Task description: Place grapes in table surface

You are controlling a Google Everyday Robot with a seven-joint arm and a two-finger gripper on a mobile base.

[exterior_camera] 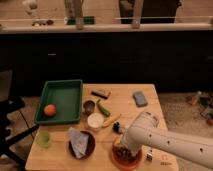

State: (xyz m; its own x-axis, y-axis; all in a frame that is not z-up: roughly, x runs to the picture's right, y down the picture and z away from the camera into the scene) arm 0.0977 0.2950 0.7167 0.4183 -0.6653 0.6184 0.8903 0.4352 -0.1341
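Observation:
The light tan table surface (126, 103) fills the middle of the camera view. A brown bowl (125, 161) stands near its front edge with dark purplish grapes (121, 150) in it. My white arm reaches in from the lower right. Its wrist covers the gripper (121, 142), which is down at the bowl, right over the grapes. The arm hides some of the grapes and the gripper's tip.
A green tray (62, 95) holding an orange-red fruit (49, 110) is at the left. Also on the table are a green cup (43, 139), a dark plate with a pale cloth (80, 143), a white cup (94, 121), a green vegetable (103, 108), a dark bar (101, 93) and a blue-grey block (140, 98).

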